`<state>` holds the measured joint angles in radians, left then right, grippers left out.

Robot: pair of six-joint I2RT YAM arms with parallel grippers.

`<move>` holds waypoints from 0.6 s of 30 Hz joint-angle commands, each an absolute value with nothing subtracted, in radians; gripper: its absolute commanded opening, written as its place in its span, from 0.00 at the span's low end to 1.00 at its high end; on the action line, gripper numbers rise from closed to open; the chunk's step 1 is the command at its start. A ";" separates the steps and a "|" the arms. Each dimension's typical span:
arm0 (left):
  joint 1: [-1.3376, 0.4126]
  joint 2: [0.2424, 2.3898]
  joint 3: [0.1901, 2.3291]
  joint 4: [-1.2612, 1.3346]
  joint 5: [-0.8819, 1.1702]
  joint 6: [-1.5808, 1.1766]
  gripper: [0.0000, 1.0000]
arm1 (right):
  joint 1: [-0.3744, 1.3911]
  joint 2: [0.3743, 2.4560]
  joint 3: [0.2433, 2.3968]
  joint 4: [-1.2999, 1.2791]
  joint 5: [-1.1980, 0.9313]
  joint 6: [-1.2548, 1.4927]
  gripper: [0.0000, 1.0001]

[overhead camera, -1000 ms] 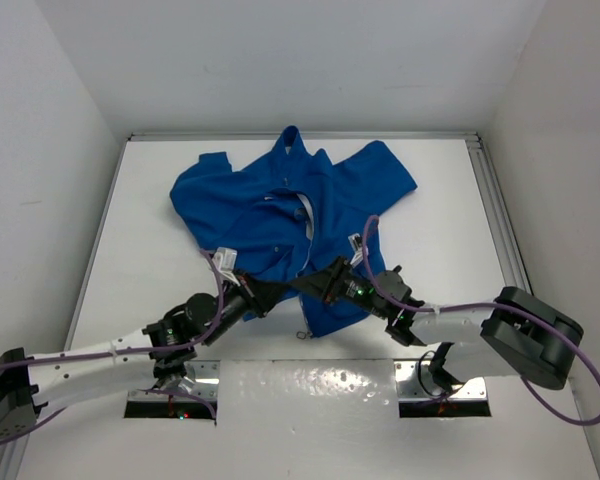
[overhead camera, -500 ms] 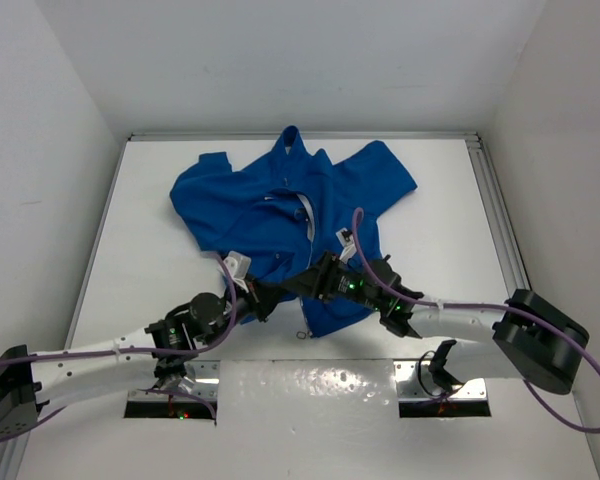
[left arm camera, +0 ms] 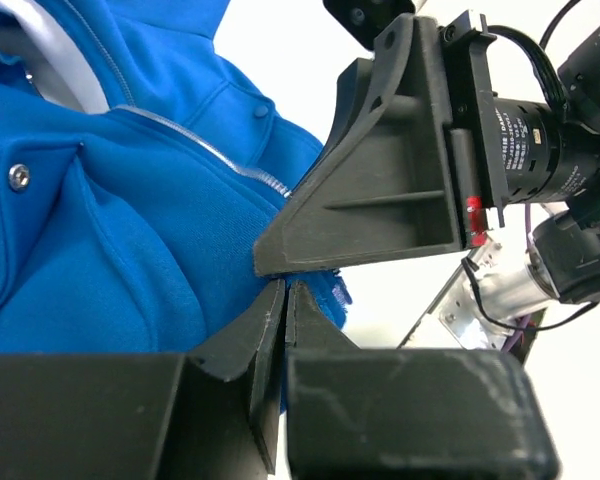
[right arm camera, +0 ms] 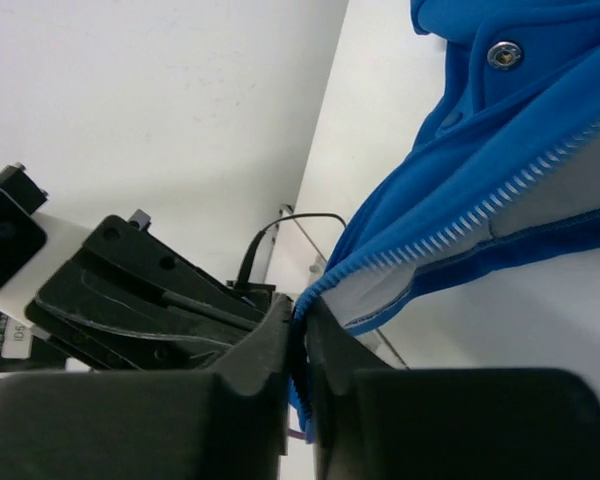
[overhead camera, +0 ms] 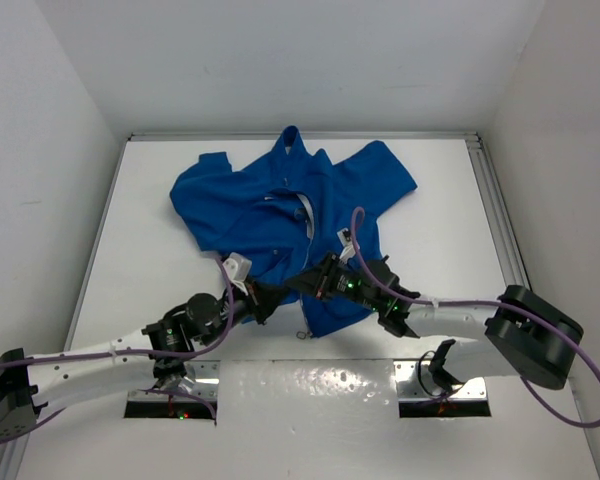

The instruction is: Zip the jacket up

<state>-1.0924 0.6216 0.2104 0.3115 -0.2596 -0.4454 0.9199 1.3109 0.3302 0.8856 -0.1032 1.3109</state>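
Observation:
The royal-blue jacket (overhead camera: 270, 205) lies spread on the white table, collar towards the back, its front open along the pale zipper (overhead camera: 306, 215). Both grippers meet at its near hem. My left gripper (overhead camera: 272, 293) is shut, with blue fabric pinched at its tips (left arm camera: 286, 288). My right gripper (overhead camera: 302, 283) is shut on the zipper edge (right arm camera: 298, 305), and the toothed tape (right arm camera: 480, 212) runs up and away from its jaws. In the left wrist view the right gripper's dark body (left arm camera: 380, 190) sits just above my left fingertips. The zipper's pull is the small metal loop just in front of the hem.
A small metal loop (overhead camera: 302, 335) lies on the table just in front of the hem. White walls close in the table on three sides, with a metal rail (overhead camera: 490, 200) along the right edge. Purple cables trail from both arms.
My right gripper has shifted left towards the left gripper and closed on the zipper edge. The left gripper has stayed shut, moving slightly.

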 commanded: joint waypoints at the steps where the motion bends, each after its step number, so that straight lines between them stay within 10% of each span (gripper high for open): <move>1: -1.098 0.604 0.229 0.342 -0.199 -0.460 0.00 | 0.925 1.315 0.324 1.014 -0.060 1.321 0.06; 9: -1.098 0.598 0.219 0.344 -0.184 -0.535 0.52 | 0.927 1.367 0.322 1.129 -0.066 1.307 0.00; 13: -1.098 0.609 0.226 0.348 -0.179 -0.545 0.56 | 0.927 1.410 0.318 1.247 -0.094 1.328 0.00; 18: -1.098 0.609 0.222 0.328 -0.222 -0.557 0.39 | 0.923 1.399 0.316 1.259 -0.097 1.325 0.00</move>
